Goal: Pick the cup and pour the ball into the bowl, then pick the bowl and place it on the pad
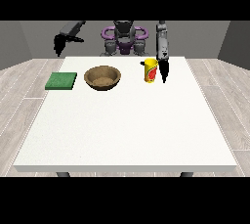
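The cup (151, 70), yellow with a red mark on its side, stands upright on the white table (127, 130), just beside the wooden bowl (102, 78) on the bowl's side toward the view's right. The ball cannot be made out; it is presumably inside the cup. The green pad (61, 81) lies flat on the bowl's other side, near it but not touching.

The hand at the view's right (163, 69) hangs fingers-down immediately beyond the cup as counted from the bowl; whether it touches the cup cannot be told, nor whether its fingers are extended or curled. The hand at the view's left (62, 42) is raised above the table's far corner, behind the pad on the robot's side, and holds nothing; its finger posture is likewise unreadable.

Judgement on handling: the cup looks light, rigid and smooth-sided, tall for its base, so it is likely to tip if nudged. A hold around its mid-height from the side away from the bowl appears best, leaving the mouth free to tilt toward the bowl. The bowl looks stiff, wide and shallow, most readily taken at its rim.

Room: all three items sit in a row along the far part of the table. Toward the camera from the bowl the tabletop offers wide room. The pad sits close to the table's edge on its side away from the bowl, so placement there wants care.
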`<state>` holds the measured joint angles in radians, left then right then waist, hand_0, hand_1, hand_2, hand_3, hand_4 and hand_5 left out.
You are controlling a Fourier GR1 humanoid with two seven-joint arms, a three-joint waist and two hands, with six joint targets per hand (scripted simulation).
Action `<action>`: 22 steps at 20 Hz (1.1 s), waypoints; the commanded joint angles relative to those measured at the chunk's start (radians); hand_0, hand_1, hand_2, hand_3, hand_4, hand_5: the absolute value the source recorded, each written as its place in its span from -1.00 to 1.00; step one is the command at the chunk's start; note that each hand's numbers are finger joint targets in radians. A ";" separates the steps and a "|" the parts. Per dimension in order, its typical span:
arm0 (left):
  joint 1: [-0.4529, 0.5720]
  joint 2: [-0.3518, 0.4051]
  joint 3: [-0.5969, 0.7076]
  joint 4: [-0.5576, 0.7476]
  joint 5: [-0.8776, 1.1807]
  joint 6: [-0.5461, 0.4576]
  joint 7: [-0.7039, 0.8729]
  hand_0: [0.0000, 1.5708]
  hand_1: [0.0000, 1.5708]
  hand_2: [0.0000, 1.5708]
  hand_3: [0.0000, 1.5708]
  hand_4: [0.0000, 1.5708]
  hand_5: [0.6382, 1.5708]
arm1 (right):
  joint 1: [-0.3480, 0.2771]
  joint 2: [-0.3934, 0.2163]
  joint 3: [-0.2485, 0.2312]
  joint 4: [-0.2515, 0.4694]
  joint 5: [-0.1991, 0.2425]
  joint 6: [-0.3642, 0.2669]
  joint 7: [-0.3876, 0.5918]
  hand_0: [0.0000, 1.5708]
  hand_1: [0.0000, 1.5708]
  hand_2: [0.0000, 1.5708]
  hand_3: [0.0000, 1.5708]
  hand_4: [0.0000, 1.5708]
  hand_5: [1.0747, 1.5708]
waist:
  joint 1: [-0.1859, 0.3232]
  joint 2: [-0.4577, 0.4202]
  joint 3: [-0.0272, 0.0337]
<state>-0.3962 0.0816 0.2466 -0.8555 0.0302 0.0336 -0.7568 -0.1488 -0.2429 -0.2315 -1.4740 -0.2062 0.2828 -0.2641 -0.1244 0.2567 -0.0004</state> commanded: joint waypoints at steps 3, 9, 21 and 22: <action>-0.059 -0.023 0.018 0.170 -0.005 0.060 -0.107 -1.00 -1.00 -1.00 -1.00 -1.00 0.89 | -0.011 -0.023 -0.026 0.064 -0.011 0.038 -0.041 -1.00 -1.00 -1.00 -1.00 -1.00 1.00 | -0.016 0.012 -0.0001; -0.119 0.028 0.059 0.285 0.018 0.064 -0.173 -1.00 -1.00 -1.00 -1.00 -0.03 0.46 | -0.001 -0.027 -0.021 0.036 -0.010 0.048 -0.024 -1.00 -1.00 -1.00 -1.00 -1.00 1.00 | -0.036 0.009 -0.0002; 0.015 -0.043 -0.115 0.207 -0.239 0.376 -0.095 0.67 0.67 1.00 1.00 0.90 0.37 | -0.001 -0.094 -0.070 0.123 -0.055 0.092 0.063 -1.00 -1.00 -1.00 -1.00 -1.00 0.99 | -0.019 -0.148 0.0009; -0.021 0.018 -0.145 0.171 -0.284 0.384 0.038 0.71 0.71 1.00 1.00 0.95 0.43 | -0.013 -0.122 -0.087 0.181 -0.059 0.095 0.095 -1.00 -1.00 -1.00 -1.00 -1.00 1.00 | 0.002 -0.214 0.0027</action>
<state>-0.4220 0.0825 0.1819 -0.6742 -0.1632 0.3722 -0.8781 -0.1775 -0.3391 -0.3007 -1.3719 -0.2563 0.3680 -0.2260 -0.1602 0.1799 0.0091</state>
